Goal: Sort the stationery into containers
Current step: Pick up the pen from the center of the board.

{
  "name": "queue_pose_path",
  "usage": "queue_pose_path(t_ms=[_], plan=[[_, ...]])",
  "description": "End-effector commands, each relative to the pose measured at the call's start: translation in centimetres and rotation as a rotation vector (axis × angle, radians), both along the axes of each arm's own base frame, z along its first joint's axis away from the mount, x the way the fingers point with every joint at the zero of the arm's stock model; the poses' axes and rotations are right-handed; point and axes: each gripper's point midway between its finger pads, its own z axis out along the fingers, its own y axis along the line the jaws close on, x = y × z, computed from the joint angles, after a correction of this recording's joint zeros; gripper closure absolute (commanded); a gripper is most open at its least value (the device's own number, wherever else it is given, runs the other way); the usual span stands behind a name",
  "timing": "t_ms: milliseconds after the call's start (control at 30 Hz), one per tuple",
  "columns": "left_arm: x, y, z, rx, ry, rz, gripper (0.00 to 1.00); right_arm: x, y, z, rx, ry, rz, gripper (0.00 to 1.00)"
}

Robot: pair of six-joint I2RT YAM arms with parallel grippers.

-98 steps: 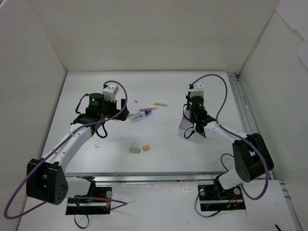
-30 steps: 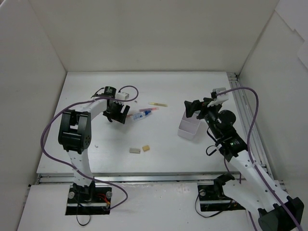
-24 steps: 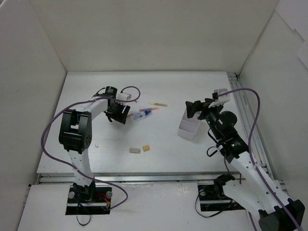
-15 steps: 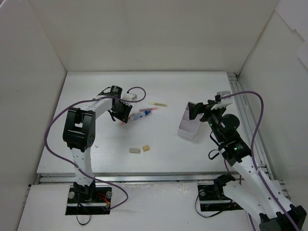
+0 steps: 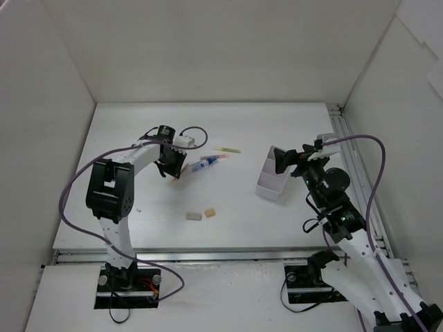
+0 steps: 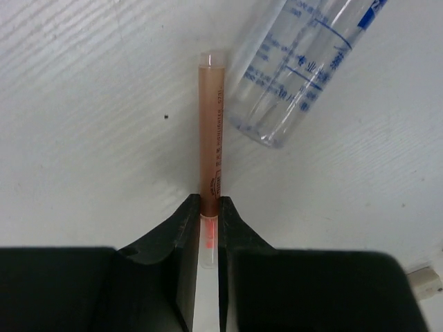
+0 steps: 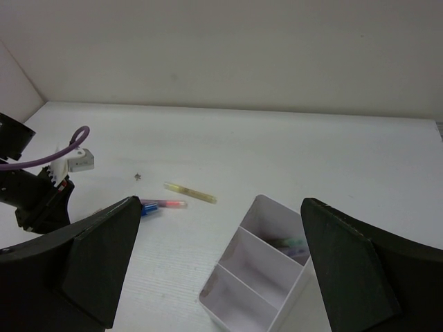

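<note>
My left gripper (image 6: 209,207) (image 5: 174,169) is shut on one end of a thin red pen (image 6: 210,124) that lies on the table. A clear stubby tube with a blue end (image 6: 291,69) (image 5: 201,167) lies just right of that pen, nearly touching it. Another red pen (image 5: 213,160) (image 7: 166,204) and a pale yellow pen (image 5: 227,149) (image 7: 190,192) lie farther right. Two beige erasers (image 5: 194,216) (image 5: 210,212) sit nearer the front. My right gripper (image 7: 220,202) (image 5: 285,160) hangs open above the white three-compartment container (image 5: 271,181) (image 7: 256,266), holding nothing.
The container's far compartment holds a few pens (image 7: 292,245). White walls enclose the table on the left, back and right. A metal rail (image 5: 349,166) runs along the right edge. A tiny dark speck (image 7: 138,177) lies near the pens.
The left gripper's jaws have closed onto the red pen after edging toward it. The right gripper has drifted slightly right and opened over the container.
</note>
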Motion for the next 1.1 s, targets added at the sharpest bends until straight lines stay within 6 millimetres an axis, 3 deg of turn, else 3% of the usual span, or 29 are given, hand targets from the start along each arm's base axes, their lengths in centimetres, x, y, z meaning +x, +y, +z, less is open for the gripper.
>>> queue_pose_path(t_ms=[0, 33, 167, 333, 367, 433, 467, 500, 567, 733, 933, 1067], plan=[[0.9, -0.1, 6.1, -0.023, -0.162, 0.047, 1.0, 0.2, 0.3, 1.3, 0.006, -0.049, 0.023, 0.02], [0.6, 0.1, 6.4, -0.023, -0.171, 0.053, 1.0, 0.3, 0.6, 1.1, 0.005, -0.04, 0.036, 0.02], [-0.6, -1.2, 11.2, -0.076, -0.295, 0.015, 1.0, 0.4, 1.7, 0.9, 0.016, -0.031, 0.088, 0.02], [-1.9, -2.3, 15.6, -0.141, -0.418, 0.003, 1.0, 0.8, 4.4, 0.4, 0.073, 0.01, 0.203, 0.02], [-2.3, -2.9, 17.6, -0.176, -0.476, -0.013, 1.0, 0.8, 5.1, 0.2, 0.082, 0.022, 0.234, 0.02], [-3.1, -3.8, 18.5, -0.229, -0.5, -0.037, 1.0, 0.7, 7.3, 0.1, 0.135, 0.041, 0.346, 0.02], [-3.9, -5.3, 20.6, -0.286, -0.565, -0.079, 1.0, 0.6, 8.2, 0.1, 0.157, 0.048, 0.386, 0.02], [-4.5, -6.0, 20.6, -0.311, -0.571, -0.104, 1.0, 0.2, 9.3, 0.0, 0.172, 0.058, 0.45, 0.02], [-6.0, -8.4, 22.7, -0.393, -0.632, -0.174, 1.0, 0.5, 11.5, 0.0, 0.203, 0.082, 0.511, 0.02], [-8.4, -11.6, 24.2, -0.472, -0.669, -0.26, 1.0, 1.0, 15.3, 0.5, 0.237, 0.094, 0.569, 0.02], [-8.9, -13.5, 23.9, -0.51, -0.675, -0.283, 1.0, 1.3, 17.4, 0.7, 0.376, 0.117, 0.583, 0.02], [-9.6, -15.1, 23.6, -0.54, -0.624, -0.301, 1.0, 1.9, 17.6, 0.4, 0.427, 0.12, 0.51, 0.04]])
